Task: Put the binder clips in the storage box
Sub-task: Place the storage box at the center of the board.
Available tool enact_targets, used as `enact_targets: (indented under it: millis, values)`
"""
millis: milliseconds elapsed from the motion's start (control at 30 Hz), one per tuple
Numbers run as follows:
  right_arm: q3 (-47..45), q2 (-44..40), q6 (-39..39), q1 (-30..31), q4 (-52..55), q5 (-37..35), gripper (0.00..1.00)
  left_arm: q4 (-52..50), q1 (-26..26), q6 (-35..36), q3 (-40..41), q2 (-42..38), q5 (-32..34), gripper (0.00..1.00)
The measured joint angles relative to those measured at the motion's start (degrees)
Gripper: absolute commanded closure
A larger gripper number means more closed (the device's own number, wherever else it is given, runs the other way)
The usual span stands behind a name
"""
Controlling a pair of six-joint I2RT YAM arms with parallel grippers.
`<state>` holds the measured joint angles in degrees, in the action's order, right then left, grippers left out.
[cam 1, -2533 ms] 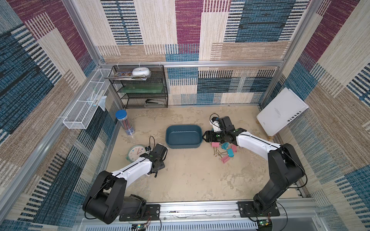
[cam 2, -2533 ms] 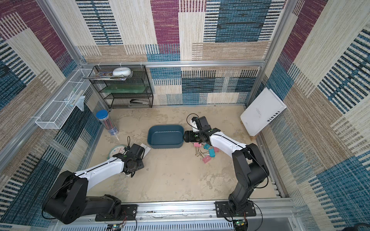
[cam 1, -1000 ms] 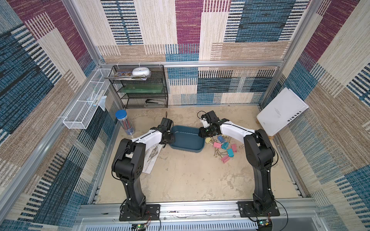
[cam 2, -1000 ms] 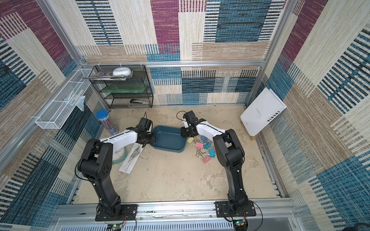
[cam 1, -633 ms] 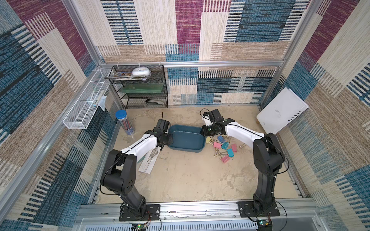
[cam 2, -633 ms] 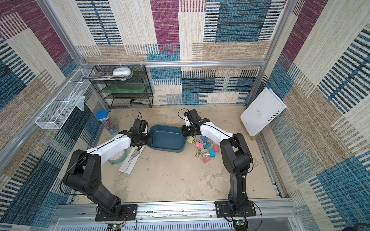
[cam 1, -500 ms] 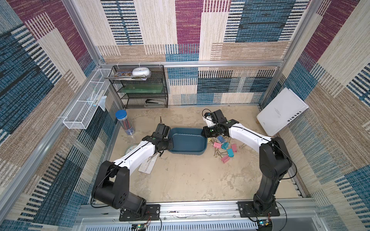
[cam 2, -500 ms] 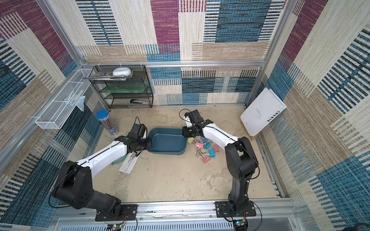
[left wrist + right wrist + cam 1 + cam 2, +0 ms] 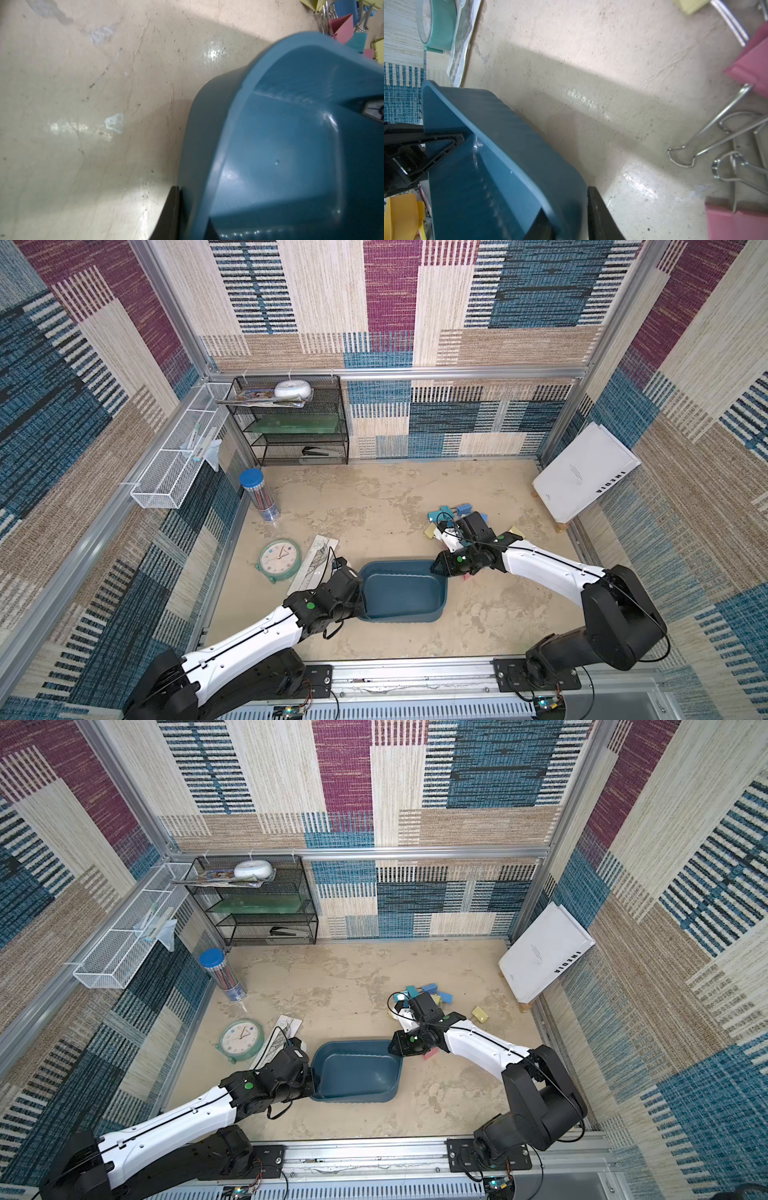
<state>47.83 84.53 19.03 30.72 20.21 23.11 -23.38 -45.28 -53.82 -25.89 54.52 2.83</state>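
The left hand (image 9: 360, 594) is clamped on the left end wall of the one storage box (image 9: 401, 616), and the right hand (image 9: 435, 568) pinches its far right corner rim. Move both hands together so the box stays level on the bench (image 9: 374, 497). Beyond it lie the binder clips (image 9: 430, 988). At least six show, the right arm hides others, and none are in the box.

Binder clips (image 9: 463, 509) behind storage box (image 9: 399, 593); clock (image 9: 279, 560) left.
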Motion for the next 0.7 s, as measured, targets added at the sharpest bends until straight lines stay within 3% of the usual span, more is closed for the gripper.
enact_targets:
  millis: [100,333,567,633,700]
  values:
    - [-1.7,-0.2,0.5,0.0,-1.4,-0.2,0.68,0.5,-2.5,-2.9,1.3,-0.6,1.5,0.78]
    - [-3.0,-1.4,1.5,-0.4,-2.2,-5.7,0.44,-0.6,-5.7,-5.4,2.5,-1.1,1.7,0.55]
    - [4.1,-3.0,0.8,-0.6,1.6,-11.7,0.30,-3.7,-6.7,-7.4,3.3,-9.1,0.4,0.41]
    - [5.9,-3.6,1.1,-0.8,2.6,-14.1,0.19,-5.3,-6.7,-7.6,2.5,-10.7,0.5,0.35]
    - [7.0,-3.5,1.3,-1.1,3.5,-16.4,0.14,-6.9,-6.7,-7.4,1.3,-11.3,1.0,0.31]
